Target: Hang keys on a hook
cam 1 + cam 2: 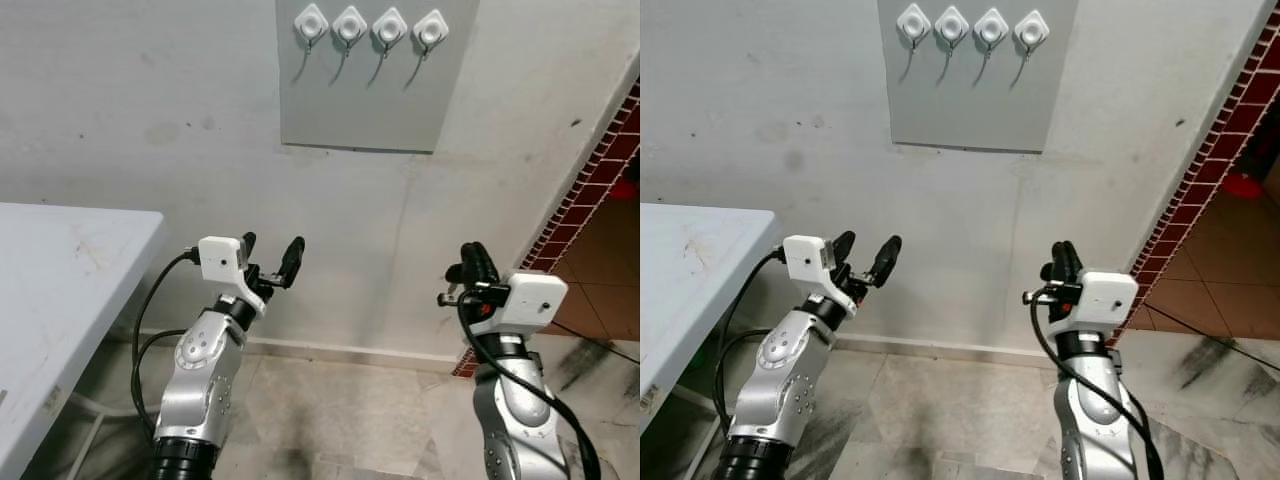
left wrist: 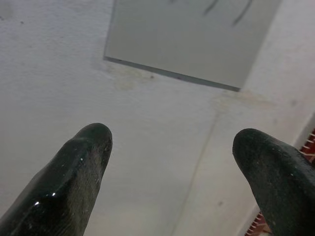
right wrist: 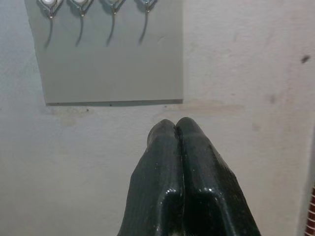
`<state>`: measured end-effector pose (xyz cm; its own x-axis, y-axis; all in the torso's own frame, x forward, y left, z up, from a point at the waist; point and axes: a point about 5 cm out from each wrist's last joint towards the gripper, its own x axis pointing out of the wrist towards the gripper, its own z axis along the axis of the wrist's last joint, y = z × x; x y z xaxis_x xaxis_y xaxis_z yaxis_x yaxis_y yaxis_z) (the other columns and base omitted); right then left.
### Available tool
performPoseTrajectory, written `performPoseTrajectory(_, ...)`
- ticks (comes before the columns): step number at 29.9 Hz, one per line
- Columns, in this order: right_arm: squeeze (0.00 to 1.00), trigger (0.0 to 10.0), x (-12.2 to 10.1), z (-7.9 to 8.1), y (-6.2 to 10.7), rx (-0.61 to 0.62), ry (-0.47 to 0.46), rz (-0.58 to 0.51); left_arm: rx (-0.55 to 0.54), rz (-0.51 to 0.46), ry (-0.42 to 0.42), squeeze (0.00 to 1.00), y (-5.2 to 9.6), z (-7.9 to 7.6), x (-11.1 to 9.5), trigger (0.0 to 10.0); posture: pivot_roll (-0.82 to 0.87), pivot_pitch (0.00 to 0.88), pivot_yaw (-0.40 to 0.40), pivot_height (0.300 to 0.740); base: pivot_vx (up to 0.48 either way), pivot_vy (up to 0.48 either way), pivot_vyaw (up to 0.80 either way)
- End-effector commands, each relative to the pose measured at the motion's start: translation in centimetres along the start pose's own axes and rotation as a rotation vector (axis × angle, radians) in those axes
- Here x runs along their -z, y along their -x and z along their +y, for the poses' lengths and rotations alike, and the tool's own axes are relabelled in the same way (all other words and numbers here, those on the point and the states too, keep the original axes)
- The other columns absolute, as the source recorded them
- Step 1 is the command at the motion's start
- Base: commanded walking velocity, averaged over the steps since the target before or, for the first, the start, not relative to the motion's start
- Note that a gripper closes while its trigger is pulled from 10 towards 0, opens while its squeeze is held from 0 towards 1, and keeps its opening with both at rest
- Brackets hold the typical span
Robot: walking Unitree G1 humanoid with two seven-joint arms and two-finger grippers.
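A grey board (image 1: pixel 362 100) on the white wall carries several white hooks (image 1: pixel 371 30) in a row, each with a bare metal prong. My left gripper (image 1: pixel 271 256) is raised in front of the wall below the board's left side, fingers (image 2: pixel 74 177) spread wide with nothing between them. My right gripper (image 1: pixel 474 262) is raised further right, below the board's right edge. Its fingers (image 3: pixel 179 172) are pressed together and appear to hold nothing. I see no keys.
A white table (image 1: pixel 50 300) stands at my left, its corner near the left arm. A red brick-tiled wall edge (image 1: pixel 600 170) runs down at the right, with tiled floor (image 1: pixel 330 410) below.
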<state>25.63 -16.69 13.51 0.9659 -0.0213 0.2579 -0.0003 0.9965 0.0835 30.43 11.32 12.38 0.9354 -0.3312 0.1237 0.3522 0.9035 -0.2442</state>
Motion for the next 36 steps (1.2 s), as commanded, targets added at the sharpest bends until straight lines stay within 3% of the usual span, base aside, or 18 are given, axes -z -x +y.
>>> performPoseTrajectory(1,0.0,10.0,-0.3,0.3,-0.4,-0.015,-0.006,-0.008,-0.006,-0.007,-0.005,0.0,-0.3,0.2,-0.6,10.0,-0.05,0.0,-0.018,0.74,0.48,0.0,0.0)
performPoseTrajectory(22,0.0,10.0,-0.1,0.4,-0.1,-0.018,-0.005,0.001,0.013,0.011,0.004,0.0,-0.6,-0.4,-0.3,10.0,-0.07,0.0,-0.015,0.74,0.48,0.0,0.0)
performPoseTrajectory(30,0.0,10.0,0.0,0.5,-0.1,-0.029,-0.007,0.011,0.029,0.001,-0.003,0.0,-0.9,-1.1,-0.5,10.0,-0.07,0.0,-0.017,0.74,0.037,0.0,0.0)
performPoseTrajectory(36,0.0,10.0,-0.2,0.7,-0.7,-0.074,-0.014,0.004,0.102,-0.003,-0.078,0.0,-1.3,-1.9,-1.1,10.0,-0.06,0.0,-0.018,0.74,0.0,0.0,0.0)
